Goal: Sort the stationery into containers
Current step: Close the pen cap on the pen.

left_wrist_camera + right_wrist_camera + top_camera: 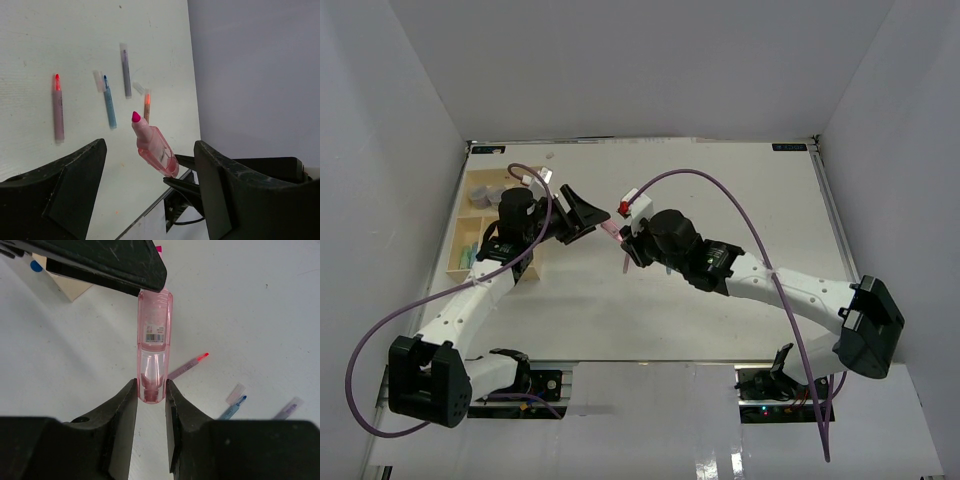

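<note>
My right gripper (151, 386) is shut on the back end of a pink marker (154, 335) and holds it above the table, tip pointing away. In the top view the right gripper (624, 246) and the marker (609, 229) are at table centre. My left gripper (150, 185) is open, with its fingers (67, 185) on either side of the pink marker (154, 145) and not touching it. It also shows in the top view (578, 213). The cream tray (472, 232) sits at the far left with grey pots (486, 196) in it.
Loose markers lie on the white table: a red-tipped one (58, 110), a blue one (109, 104), a dark grey one (126, 70) and an orange one (147, 106). A clear cap (99, 80) lies beside the blue one. A corner of the tray (70, 287) is just behind the left finger.
</note>
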`<state>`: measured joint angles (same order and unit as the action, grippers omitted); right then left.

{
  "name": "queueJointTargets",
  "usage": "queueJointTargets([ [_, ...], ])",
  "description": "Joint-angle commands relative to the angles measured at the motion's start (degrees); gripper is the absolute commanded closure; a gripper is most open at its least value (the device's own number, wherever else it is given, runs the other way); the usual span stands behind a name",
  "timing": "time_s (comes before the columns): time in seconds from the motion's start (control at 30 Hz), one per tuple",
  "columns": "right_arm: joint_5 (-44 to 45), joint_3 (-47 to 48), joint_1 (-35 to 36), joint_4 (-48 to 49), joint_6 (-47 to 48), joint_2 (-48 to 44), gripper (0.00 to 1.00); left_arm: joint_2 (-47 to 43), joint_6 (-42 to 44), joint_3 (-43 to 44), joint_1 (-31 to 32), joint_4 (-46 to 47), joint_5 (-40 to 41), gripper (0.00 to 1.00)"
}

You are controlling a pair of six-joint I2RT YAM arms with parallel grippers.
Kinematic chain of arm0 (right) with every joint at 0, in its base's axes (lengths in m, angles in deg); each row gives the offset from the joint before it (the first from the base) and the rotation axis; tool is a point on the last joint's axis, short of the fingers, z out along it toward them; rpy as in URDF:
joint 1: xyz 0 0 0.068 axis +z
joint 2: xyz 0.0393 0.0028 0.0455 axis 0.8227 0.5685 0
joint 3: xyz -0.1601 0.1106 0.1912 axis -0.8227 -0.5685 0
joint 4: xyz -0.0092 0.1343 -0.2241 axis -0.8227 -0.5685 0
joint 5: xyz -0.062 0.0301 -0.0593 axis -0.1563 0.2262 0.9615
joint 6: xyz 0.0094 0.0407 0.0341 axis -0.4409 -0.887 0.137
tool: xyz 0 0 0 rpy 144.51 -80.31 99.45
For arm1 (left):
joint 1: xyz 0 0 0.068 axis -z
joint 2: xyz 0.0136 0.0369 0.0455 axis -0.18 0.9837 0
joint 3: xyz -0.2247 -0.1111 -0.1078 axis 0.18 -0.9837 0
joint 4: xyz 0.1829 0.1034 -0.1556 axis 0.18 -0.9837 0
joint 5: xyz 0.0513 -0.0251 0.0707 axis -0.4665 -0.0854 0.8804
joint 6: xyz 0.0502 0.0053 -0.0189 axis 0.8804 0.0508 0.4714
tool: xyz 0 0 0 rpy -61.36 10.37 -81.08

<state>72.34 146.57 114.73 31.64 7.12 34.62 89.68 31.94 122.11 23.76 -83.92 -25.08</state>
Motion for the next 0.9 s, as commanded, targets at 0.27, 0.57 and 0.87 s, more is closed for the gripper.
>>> queueJointTargets([
  [0.27,-0.5,-1.3,0.1,4.0,-0.5,-2.1,0.75,0.1,-1.8,2.0,2.4,6.4,2.2,0.22],
  [0.57,-0.7,-1.7,0.2,4.0,-0.7,-2.4,0.76,-0.1,-1.3,1.1,2.8,8.4,2.7,0.22],
  [0.87,-0.3,-2.4,0.1,4.2,-0.8,-2.6,0.76,-1.0,-1.7,0.7,3.5,10.3,2.0,0.22],
])
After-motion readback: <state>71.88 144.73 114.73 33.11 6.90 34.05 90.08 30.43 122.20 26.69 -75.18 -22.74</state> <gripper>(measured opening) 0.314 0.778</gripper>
